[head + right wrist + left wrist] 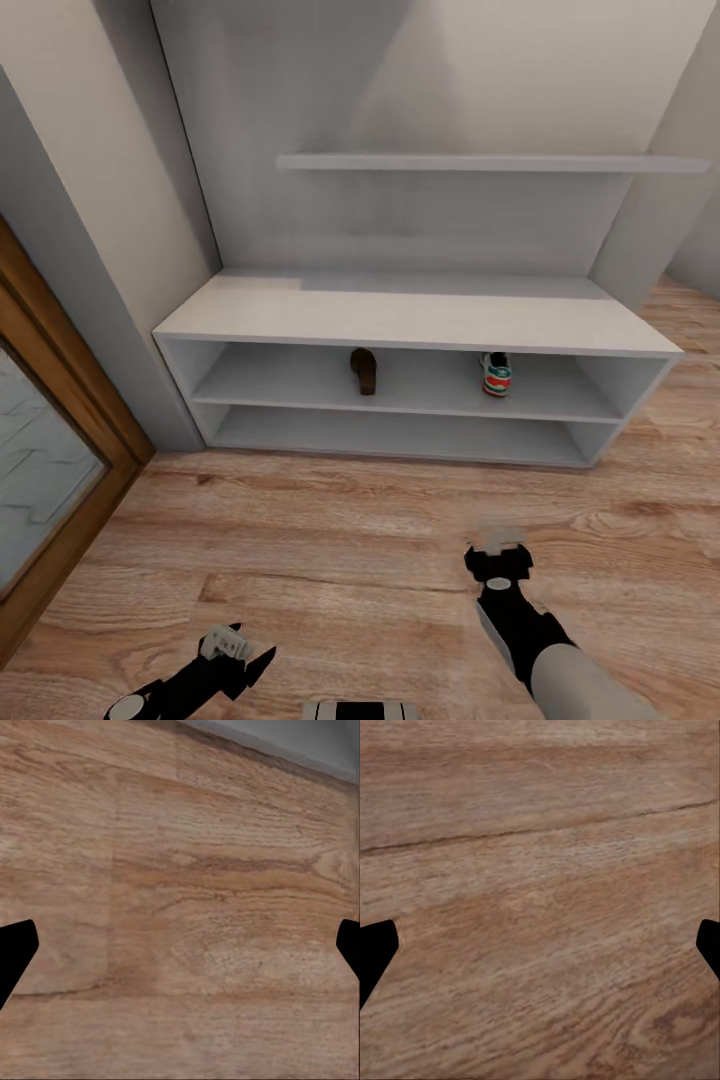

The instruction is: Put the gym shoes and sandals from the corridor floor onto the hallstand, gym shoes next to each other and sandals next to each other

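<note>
Both end effectors, left (238, 655) and right (497, 560), hang spread apart and empty over the corridor floor (380, 520). On the hallstand (420, 320), the upper open shelf holds one sandal (364, 370) and one gym shoe (495, 374), well apart; the worktop and lower shelf sit bare. Risk: each pair ends up split unless the partners land just beside these.

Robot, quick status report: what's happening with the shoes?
Both grippers open, empty: left, right. One sandal, one gym shoe on hallstand upper shelf, apart. Path clear.
</note>
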Available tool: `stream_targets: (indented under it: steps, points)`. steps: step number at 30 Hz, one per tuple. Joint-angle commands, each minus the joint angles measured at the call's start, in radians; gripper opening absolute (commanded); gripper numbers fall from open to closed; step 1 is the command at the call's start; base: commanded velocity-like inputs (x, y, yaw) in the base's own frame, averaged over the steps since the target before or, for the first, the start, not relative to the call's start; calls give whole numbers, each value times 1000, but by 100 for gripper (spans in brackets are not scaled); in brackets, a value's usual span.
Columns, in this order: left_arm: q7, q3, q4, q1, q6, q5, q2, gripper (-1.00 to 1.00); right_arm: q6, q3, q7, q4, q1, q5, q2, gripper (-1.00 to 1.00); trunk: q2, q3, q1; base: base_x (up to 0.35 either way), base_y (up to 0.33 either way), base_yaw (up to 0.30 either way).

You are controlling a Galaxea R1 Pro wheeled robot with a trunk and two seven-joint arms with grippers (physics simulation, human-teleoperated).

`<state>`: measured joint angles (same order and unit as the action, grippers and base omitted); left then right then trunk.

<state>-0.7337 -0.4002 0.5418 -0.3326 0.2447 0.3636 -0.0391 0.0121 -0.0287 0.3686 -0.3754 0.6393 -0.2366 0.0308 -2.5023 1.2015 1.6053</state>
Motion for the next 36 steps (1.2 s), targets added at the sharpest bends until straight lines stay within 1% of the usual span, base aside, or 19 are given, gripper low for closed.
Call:
stream_targets:
  steps: [1, 7, 8, 12, 13, 14, 15, 16, 17, 18, 21, 24, 26, 27, 28, 29, 30, 33, 36]
  points:
    - [10, -27, 0, 1, 6, 10, 1, 100, -52, -2, -3, 55, -8, -8, -22, 100, 0, 1, 0, 0, 0, 0]
    - [73, -86, -2, 6, 8, 9, 1, 100, -235, -3, -21, 219, -24, -6, -76, 100, 0, 1, 0, 0, 0, 0]
    - [107, -109, -4, 8, 10, 9, 2, 100, -328, -2, -32, 283, -28, -6, -99, 100, 0, 1, 0, 0, 0, 0]
    - [157, -124, -11, 9, 13, 9, 3, 100, -412, -3, -50, 321, -47, -3, -115, 100, 0, 1, 0, 0, 0, 0]
    - [213, -131, -15, 9, 15, 9, 5, 100, -449, -3, -61, 336, -76, 12, -120, 100, 0, 1, 0, 0, 0, 0]
    - [227, -132, -15, 9, 16, 9, 5, 100, -454, -3, -62, 338, -82, 18, -120, 100, 0, 1, 0, 0, 0, 0]
    - [265, -133, -16, 14, 23, 8, 7, 100, -462, -3, -65, 341, -94, 38, -120, 100, 0, 1, 0, 0, 0, 0]
    - [286, -133, -17, 19, 30, 8, 7, 100, -465, -3, -66, 342, -98, 49, -120, 100, 0, 1, 0, 0, 0, 0]
    - [350, -134, -18, 42, 65, 7, 10, 100, -471, -3, -72, 346, -111, 85, -119, 100, 0, 1, 0, 0, 0, -9]
    - [391, -135, -18, 66, 92, 5, 12, 100, -474, -3, -93, 346, -129, 105, -119, 100, 0, 1, 0, 0, 0, -129]
    - [414, -135, -18, 86, 107, 5, 13, 100, -475, -4, -133, 346, -147, 120, -122, 100, 0, 3, 0, 0, 0, -193]
    - [418, -135, -18, 89, 110, 5, 13, 100, -475, -4, -142, 346, -152, 135, -122, 100, 0, 5, 0, 0, 0, -247]
    - [420, -135, -18, 91, 111, 5, 13, 100, -476, -4, -147, 346, -157, 163, -122, 100, 0, 6, 0, 0, 0, -269]
    - [421, -135, -19, 92, 112, 5, 13, 100, -476, -4, -149, 346, -159, 184, -123, 100, 0, 6, 0, 0, 0, -281]
    - [421, -135, -19, 92, 112, 5, 13, 100, -476, -4, -150, 346, -159, 195, -123, 100, 0, 6, 0, 0, 0, -284]
    - [422, -135, -19, 93, 112, 5, 13, 100, -476, -4, -151, 346, -160, 215, -123, 100, 0, 6, 0, 0, 0, -290]
    - [422, -135, -19, 93, 112, 5, 13, 100, -476, -4, -152, 346, -161, 223, -123, 100, 0, 6, 0, 0, 0, -292]
    - [422, -135, -19, 93, 113, 5, 13, 100, -476, -4, -153, 347, -161, 241, -123, 100, 0, 7, 0, 0, 0, -295]
    - [422, -135, -19, 93, 113, 5, 13, 100, -477, -4, -153, 347, -162, 250, -123, 100, 0, 7, 0, 0, 0, -297]
